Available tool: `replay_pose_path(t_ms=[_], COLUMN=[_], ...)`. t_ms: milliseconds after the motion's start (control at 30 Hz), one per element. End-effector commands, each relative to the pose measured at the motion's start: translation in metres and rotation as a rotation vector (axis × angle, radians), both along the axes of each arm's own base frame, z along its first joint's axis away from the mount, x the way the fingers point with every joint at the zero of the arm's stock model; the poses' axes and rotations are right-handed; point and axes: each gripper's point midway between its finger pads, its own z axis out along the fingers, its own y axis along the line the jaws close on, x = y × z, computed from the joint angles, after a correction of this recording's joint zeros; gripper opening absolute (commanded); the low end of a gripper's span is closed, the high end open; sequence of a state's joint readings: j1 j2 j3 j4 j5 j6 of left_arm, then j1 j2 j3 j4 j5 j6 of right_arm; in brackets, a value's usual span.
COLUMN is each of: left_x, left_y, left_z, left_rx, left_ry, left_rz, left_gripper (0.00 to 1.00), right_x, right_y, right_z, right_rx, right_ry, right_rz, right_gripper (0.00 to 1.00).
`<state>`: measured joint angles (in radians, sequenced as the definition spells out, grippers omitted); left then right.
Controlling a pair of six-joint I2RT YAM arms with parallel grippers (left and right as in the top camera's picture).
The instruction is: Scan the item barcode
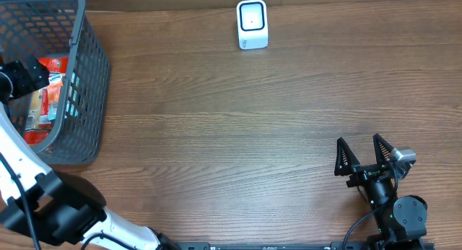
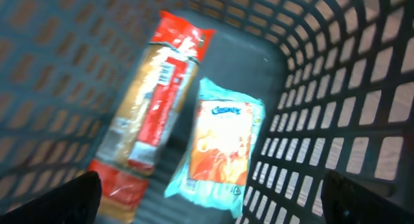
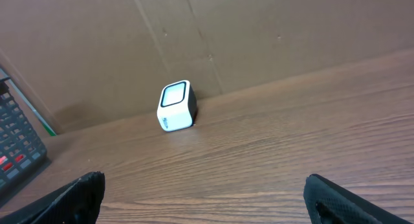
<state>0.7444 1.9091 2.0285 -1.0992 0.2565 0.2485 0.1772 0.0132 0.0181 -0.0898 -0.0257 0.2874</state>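
Two packets lie on the floor of a dark grey mesh basket (image 1: 92,91): a long red and tan one (image 2: 152,114) and a teal and orange one (image 2: 220,143). My left gripper (image 2: 210,201) hangs open above them inside the basket, with nothing between its fingers. The white barcode scanner (image 1: 252,24) stands at the table's far edge, also seen in the right wrist view (image 3: 176,106). My right gripper (image 1: 358,143) rests open and empty near the front right, pointing toward the scanner.
The basket's walls (image 2: 336,88) close in around my left gripper on all sides. A brown cardboard wall (image 3: 259,36) stands behind the scanner. Bare wooden tabletop (image 1: 238,141) lies between the basket and my right arm.
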Motion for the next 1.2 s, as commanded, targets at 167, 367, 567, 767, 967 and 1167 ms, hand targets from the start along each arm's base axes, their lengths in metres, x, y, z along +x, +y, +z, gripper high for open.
replay_pose_path(t_ms=[167, 367, 567, 767, 967, 1167], left_x=[0.022, 0.024, 0.023, 0.022, 0.023, 0.026], left_y=[-0.01, -0.008, -0.006, -0.003, -0.003, -0.007], left_z=[-0.055, -0.093, -0.126, -0.14, -0.158, -0.17], left_rx=[-0.102, -0.158, -0.203, -0.205, -0.231, -0.25], left_ry=[0.031, 0.093, 0.153, 0.183, 0.204, 0.22], left_rz=[-0.192, -0.209, -0.203, -0.194, -0.194, -0.199], left_gripper=[1.0, 1.0, 1.0, 1.0, 1.0, 1.0], right_x=[0.0, 0.0, 0.0, 0.0, 0.0, 0.0], right_y=[-0.001, -0.001, -0.001, -0.001, -0.001, -0.001], right_z=[-0.002, -0.002, -0.002, -0.002, -0.002, -0.002], right_rx=[-0.006, -0.006, -0.006, -0.006, -0.006, -0.006], right_ry=[-0.003, -0.003, -0.003, -0.003, -0.003, -0.003], right_rz=[-0.004, -0.004, -0.004, -0.004, -0.004, -0.004], right_gripper=[1.0, 1.0, 1.0, 1.0, 1.0, 1.0])
